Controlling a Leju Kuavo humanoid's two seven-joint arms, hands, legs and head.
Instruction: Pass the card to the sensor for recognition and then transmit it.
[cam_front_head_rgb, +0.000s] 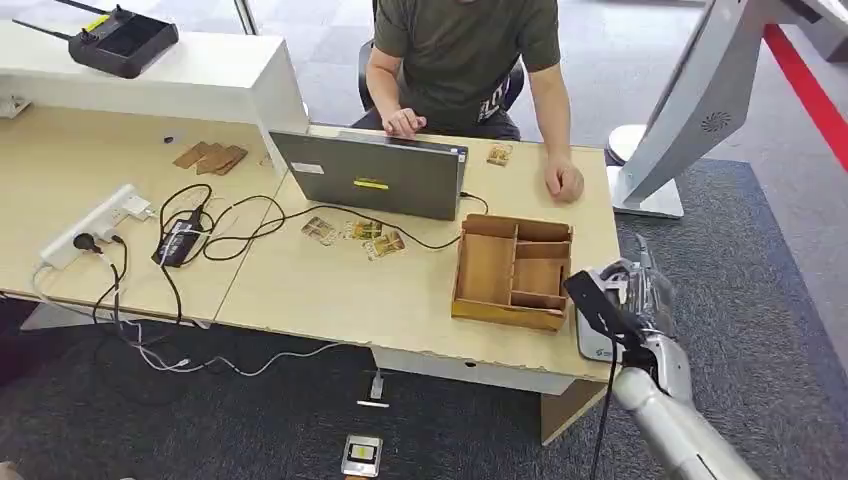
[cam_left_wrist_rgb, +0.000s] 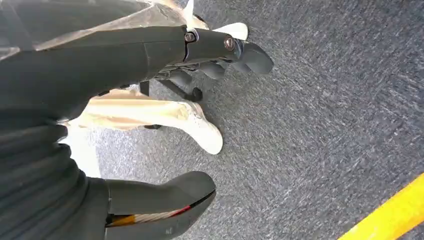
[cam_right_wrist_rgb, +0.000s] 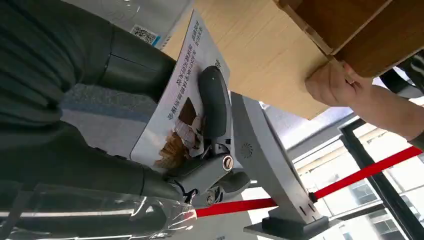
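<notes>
My right hand (cam_front_head_rgb: 628, 296) hovers at the table's front right corner, just above a white sensor box (cam_front_head_rgb: 592, 343). It grips a printed card (cam_right_wrist_rgb: 176, 107), thumb under it and a finger (cam_right_wrist_rgb: 214, 102) laid across its picture side. In the right wrist view the sensor (cam_right_wrist_rgb: 137, 20), with a small code sticker, lies close beside the card's edge. Several more cards (cam_front_head_rgb: 362, 233) lie on the table in front of the laptop. My left hand (cam_left_wrist_rgb: 150, 120) hangs over the carpet, fingers and thumb apart, holding nothing.
A wooden compartment box (cam_front_head_rgb: 510, 272) stands just left of the sensor. A person sits behind the grey laptop (cam_front_head_rgb: 370, 178), one hand (cam_front_head_rgb: 565, 182) resting on the table. A power strip (cam_front_head_rgb: 95, 225) and cables lie at left. A white stand (cam_front_head_rgb: 690, 110) rises at right.
</notes>
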